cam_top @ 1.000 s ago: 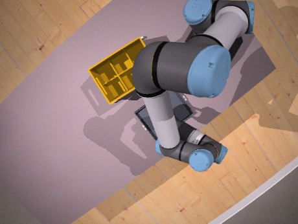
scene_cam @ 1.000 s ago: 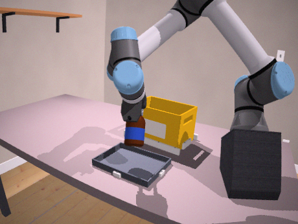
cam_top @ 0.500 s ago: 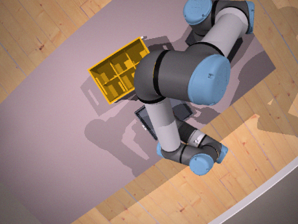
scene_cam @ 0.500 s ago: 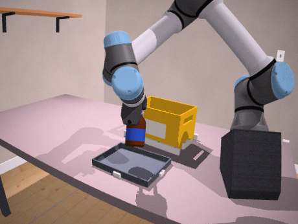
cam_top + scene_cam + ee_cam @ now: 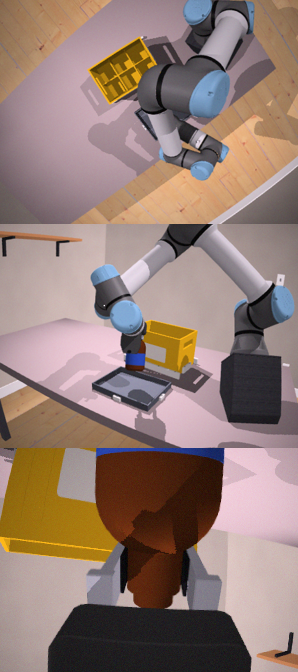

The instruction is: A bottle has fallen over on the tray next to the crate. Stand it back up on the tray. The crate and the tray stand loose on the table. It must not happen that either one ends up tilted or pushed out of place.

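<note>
Bottle (image 5: 135,361) (image 5: 159,503) upright in the jaws — base above tray (image 5: 148,407) (image 5: 146,124) rim.

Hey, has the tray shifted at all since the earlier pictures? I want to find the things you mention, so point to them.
No. Near the edge of the table (image 5: 48,145) (image 5: 42,350) (image 5: 265,508), the tray (image 5: 146,125) (image 5: 103,390) sits in the same spot, with no visible shift in any direction.
</note>
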`<state>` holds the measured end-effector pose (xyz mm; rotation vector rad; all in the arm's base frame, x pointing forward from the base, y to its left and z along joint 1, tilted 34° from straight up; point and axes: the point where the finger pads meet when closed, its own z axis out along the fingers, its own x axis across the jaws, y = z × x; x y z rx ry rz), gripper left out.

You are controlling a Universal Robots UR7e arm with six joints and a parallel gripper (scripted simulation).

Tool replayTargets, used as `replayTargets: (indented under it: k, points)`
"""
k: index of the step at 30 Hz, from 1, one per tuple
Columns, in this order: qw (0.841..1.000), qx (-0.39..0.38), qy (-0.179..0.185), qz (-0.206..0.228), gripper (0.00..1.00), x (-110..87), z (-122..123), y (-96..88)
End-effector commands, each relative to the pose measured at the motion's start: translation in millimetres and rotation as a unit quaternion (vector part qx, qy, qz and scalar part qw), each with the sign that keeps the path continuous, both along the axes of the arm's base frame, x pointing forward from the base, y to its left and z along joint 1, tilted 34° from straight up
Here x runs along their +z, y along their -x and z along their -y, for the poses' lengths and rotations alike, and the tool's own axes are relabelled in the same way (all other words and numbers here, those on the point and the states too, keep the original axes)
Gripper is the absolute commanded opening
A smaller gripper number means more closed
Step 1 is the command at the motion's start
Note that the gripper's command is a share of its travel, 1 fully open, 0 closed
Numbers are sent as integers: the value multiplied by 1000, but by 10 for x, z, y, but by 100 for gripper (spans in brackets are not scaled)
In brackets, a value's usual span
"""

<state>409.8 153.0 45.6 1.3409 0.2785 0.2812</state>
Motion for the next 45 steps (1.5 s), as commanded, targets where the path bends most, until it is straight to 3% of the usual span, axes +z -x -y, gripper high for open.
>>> replayTargets:
  k: [1,45]
  points:
    - [1000,3,13,6,0,9,-9,-8]
    - [1000,5,19,8,0,14,-16,-16]
